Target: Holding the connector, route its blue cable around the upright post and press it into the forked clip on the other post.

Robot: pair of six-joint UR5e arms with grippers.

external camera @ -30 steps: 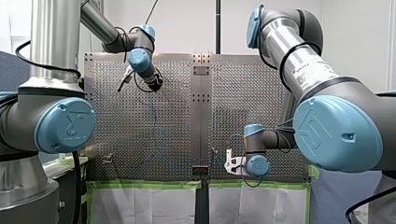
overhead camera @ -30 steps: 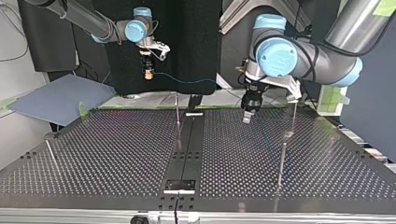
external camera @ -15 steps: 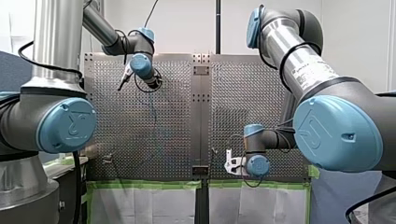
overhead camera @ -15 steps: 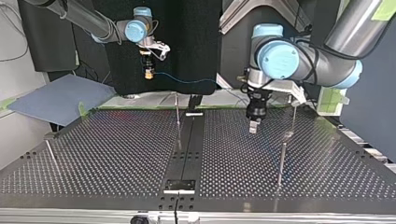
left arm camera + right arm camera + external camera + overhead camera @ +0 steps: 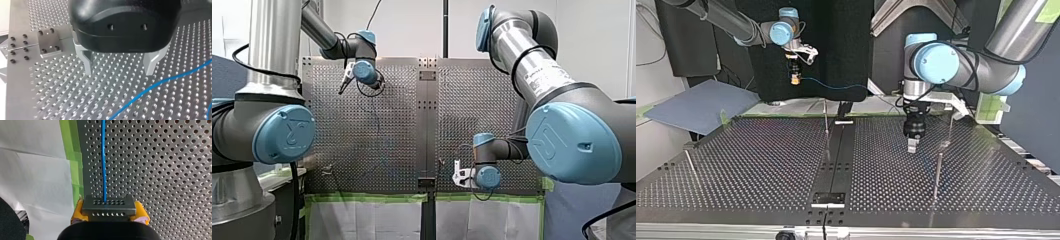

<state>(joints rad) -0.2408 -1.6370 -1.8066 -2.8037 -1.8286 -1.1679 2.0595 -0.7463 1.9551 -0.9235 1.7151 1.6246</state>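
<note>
Blue cable (image 5: 103,157), thin and surely limp, trails from the connector (image 5: 109,208) clamped in our right end effector (image 5: 795,77) at the top view's left; rightward, our left end effector (image 5: 120,68) gapes wide, empty. Best gripped by the rigid connector.

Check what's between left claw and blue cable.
Only bare perforated table, in the left wrist view; the left claw is open, blue cable just ahead.
</note>
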